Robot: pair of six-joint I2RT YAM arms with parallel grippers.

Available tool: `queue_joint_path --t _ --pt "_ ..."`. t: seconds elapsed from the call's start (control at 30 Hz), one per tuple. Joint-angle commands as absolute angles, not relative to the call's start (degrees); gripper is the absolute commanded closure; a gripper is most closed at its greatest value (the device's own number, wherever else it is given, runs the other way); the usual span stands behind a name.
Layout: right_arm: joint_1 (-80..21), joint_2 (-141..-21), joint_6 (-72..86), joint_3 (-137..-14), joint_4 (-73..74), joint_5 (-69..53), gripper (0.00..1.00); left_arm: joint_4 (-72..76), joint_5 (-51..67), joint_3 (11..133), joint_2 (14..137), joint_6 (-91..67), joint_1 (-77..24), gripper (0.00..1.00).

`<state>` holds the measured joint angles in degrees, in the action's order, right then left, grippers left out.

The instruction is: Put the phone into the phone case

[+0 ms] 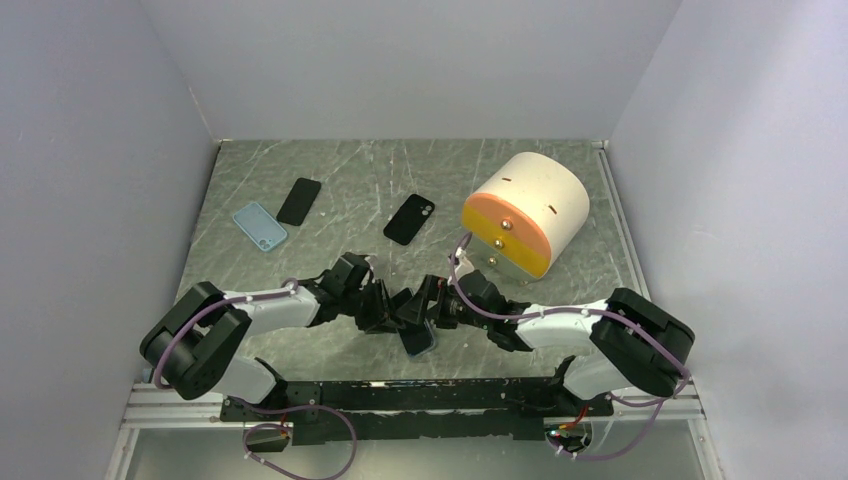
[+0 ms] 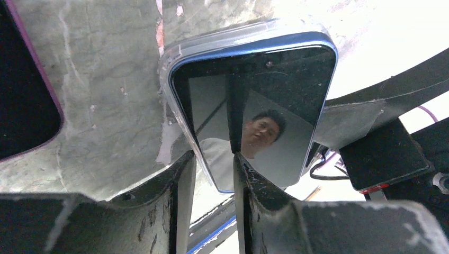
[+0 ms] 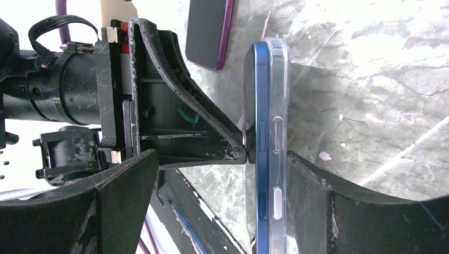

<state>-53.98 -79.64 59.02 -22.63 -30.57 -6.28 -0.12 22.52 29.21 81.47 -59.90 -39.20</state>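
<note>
Grey marbled table (image 1: pixel 350 170) between white walls (image 1: pixel 90 150), seen from above. The left gripper (image 1: pixel 392 312) and right gripper (image 1: pixel 428 312) crowd together near the front edge over the phone (image 1: pixel 420 342). Only its two ends poke out, and the jaws are unreadable from up here.

Over to the left wrist: the screen faces the camera, its blue rim standing in front of the clear case (image 2: pixel 222 37). The bottom edge is hidden behind the left fingers (image 2: pixel 180 180), which stand narrowly apart with the phone's edge between them. A purple-edged phone (image 2: pixel 21 106) is cut off at the left border.

Right wrist, edge-on: the case's back rests against one right finger (image 3: pixel 317 201), the other stands well apart. The jaws are wide, clamping nothing. A left fingertip touches the screen side. Fully seated? Not yet.
</note>
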Motion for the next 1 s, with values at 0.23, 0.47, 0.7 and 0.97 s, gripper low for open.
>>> queue_joint_path --t 0.23,0.47,0.7,0.97 --pt "-55.2 -76.7 61.6 -21.6 -40.1 -11.1 0.39 1.7 23.2 29.7 79.9 -60.2 -40.2 0.65" --pt "-55.2 -75.3 60.9 -21.0 -36.0 -9.5 0.55 1.4 22.8 29.9 80.4 -60.1 -40.2 0.66" --pt "-55.1 -75.3 59.5 -22.5 -30.8 -7.9 0.79 1.2 22.9 30.5 81.0 -59.9 -40.2 0.66" --pt "-55.2 -77.8 58.2 -24.9 -26.0 -8.6 0.52 1.0 22.8 31.3 81.2 -59.5 -40.3 0.65"
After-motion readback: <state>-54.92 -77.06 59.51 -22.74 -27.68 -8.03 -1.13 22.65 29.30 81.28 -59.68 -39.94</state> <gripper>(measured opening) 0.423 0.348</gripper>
